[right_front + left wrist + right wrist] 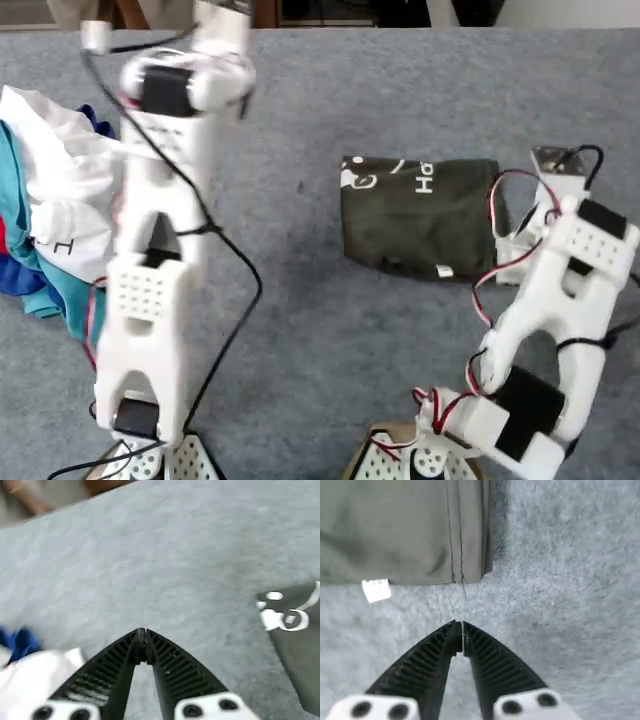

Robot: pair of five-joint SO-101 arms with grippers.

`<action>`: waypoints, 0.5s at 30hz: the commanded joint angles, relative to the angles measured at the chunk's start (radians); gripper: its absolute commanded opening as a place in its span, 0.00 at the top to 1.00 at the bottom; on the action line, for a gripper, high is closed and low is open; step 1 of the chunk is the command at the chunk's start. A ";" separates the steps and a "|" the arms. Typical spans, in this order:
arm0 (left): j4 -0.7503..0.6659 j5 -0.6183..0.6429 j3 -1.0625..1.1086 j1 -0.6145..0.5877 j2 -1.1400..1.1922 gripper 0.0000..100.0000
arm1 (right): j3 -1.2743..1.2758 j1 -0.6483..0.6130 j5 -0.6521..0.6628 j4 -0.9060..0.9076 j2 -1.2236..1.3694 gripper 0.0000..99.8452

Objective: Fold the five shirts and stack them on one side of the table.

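- Grey felt-like cloth covers the table point(330, 130) from the near edge to the far one; both arms stand at the near edge.
- Left gripper point(141, 647): jaws shut tip to tip with nothing between them, held above bare grey cloth, between the two lots of clothing.
- Right gripper point(460, 639): jaws likewise closed and empty, tips over the cloth just beside the near-right corner of the folded dark shirt point(400, 530), not touching it.
- Folded dark shirt, high view point(420, 215): a compact rectangle right of centre, flat on the cloth.
- Pile of unfolded shirts point(45, 210): heaped at the left edge (white on top, teal, blue and a little red beneath), partly hidden by the left arm point(160, 270).
- Right arm point(550, 330): bent at the near right, beside the dark shirt.
- Detail by view: the right wrist view resolves a stitched seam and a small white tag point(376, 590); the left wrist view shows the shirt's white print point(280, 615) and a white edge of the pile point(35, 680).
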 commanded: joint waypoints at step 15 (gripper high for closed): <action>0.008 -0.115 1.283 -0.133 -1.093 0.98 | -0.088 -0.154 -0.520 -0.181 0.245 0.70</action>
